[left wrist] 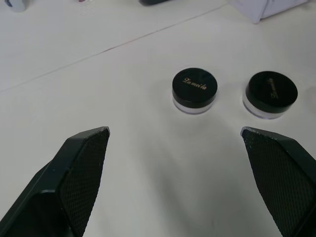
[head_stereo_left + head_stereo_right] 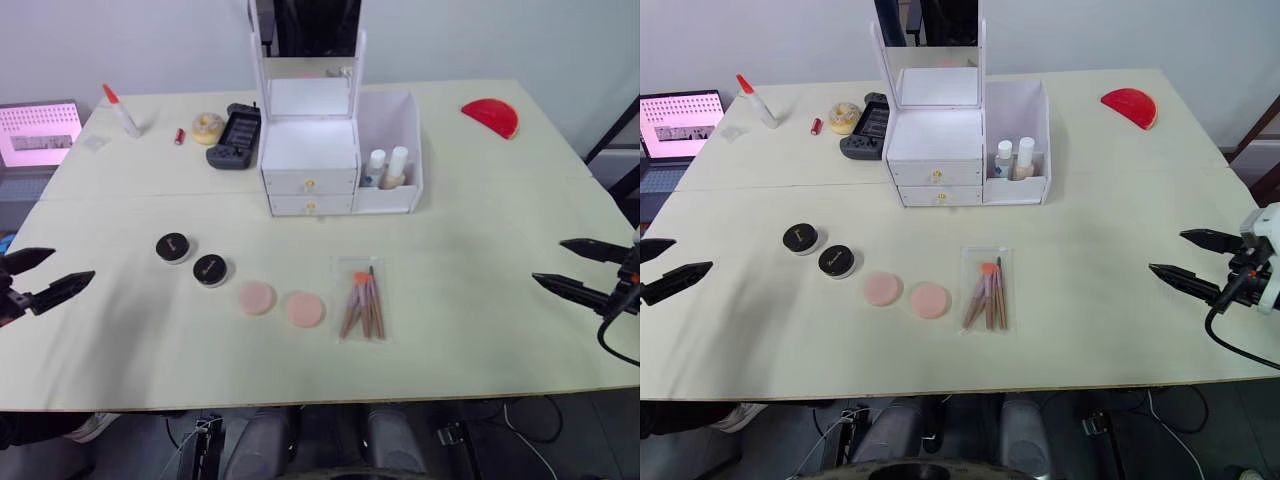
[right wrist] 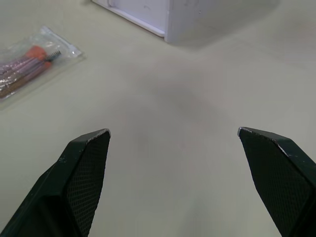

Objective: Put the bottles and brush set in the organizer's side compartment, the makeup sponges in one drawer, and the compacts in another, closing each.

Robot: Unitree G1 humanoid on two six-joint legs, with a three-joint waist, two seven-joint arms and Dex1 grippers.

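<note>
A cream table seen from above, with a white organizer point(image 2: 310, 160) standing at its far middle as the landmark. Far to the organizer's left and nearer the viewer, the left gripper point(image 2: 40, 277) hovers at the table edge, fingers spread apart and holding nothing. Moving right, two black-lidded compacts point(image 2: 174, 247) point(image 2: 210, 270) lie in front of the organizer to its left, then two pink makeup sponges point(image 2: 257, 297) point(image 2: 305, 309) side by side, then the bagged brush set point(image 2: 361, 301) almost straight in front of the organizer. Both drawers look closed. Two bottles point(image 2: 387, 167) already stand in the side compartment on its right. Far right, the right gripper point(image 2: 575, 268) hovers, also spread and empty. The bottles appear done; the brush set likely comes next, calling for the right gripper to reach inward and pinch the bag.
</note>
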